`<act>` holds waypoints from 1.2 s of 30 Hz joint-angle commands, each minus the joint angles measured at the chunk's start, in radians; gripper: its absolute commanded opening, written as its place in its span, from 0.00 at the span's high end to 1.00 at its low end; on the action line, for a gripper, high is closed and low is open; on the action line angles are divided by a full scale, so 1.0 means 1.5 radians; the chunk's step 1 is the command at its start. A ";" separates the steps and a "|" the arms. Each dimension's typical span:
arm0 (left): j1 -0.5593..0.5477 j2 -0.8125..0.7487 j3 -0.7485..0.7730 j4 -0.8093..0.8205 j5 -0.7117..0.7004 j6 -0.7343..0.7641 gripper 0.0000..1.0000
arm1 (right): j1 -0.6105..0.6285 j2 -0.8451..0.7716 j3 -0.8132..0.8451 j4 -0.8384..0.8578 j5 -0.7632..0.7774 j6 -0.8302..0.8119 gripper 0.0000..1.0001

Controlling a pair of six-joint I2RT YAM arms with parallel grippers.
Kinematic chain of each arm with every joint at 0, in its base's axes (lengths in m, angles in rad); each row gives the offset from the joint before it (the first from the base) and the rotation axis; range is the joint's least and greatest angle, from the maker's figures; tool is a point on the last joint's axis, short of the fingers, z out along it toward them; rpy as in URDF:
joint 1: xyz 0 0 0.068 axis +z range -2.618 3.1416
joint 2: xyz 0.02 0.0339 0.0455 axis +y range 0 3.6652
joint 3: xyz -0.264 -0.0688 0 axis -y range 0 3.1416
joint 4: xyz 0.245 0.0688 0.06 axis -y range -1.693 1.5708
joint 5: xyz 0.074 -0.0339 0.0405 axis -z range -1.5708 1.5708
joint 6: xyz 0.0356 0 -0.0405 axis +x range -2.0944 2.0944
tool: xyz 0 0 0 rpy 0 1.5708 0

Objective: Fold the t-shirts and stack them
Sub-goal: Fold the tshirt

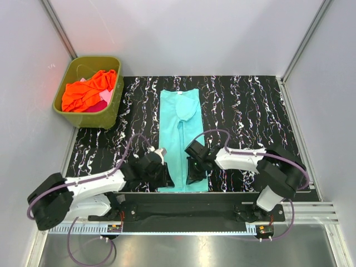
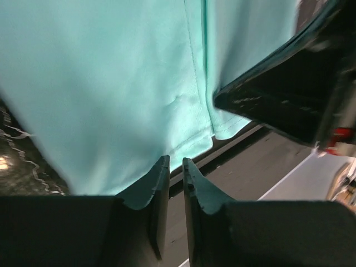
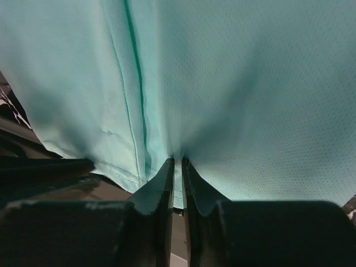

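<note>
From above: the teal shirt point(image 1: 179, 139) lies as a long strip mid-table point(image 1: 250, 111), hem nearest, with the left tool point(image 1: 163, 171) and right tool point(image 1: 196, 173) at its hem corners.

Left wrist: fingers point(image 2: 158, 181) nearly together at the hem. I cannot tell whether cloth is caught, so confirm before lifting.

Right wrist: fingers point(image 3: 164, 178) pinch puckered hem. Raise both sides evenly.

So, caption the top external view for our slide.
The teal t-shirt, left gripper and right gripper at its near hem; orange t-shirt in tub.
</note>
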 commanded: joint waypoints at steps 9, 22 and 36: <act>-0.048 0.052 0.019 0.021 -0.020 -0.023 0.80 | 0.019 -0.023 0.043 -0.021 0.037 0.010 0.82; -0.017 -0.104 0.057 -0.167 -0.064 0.032 0.78 | 0.018 -0.143 0.043 -0.214 0.097 0.003 1.00; -0.018 -0.057 -0.034 -0.132 -0.080 -0.014 0.90 | 0.018 -0.061 -0.029 -0.177 0.156 0.044 1.00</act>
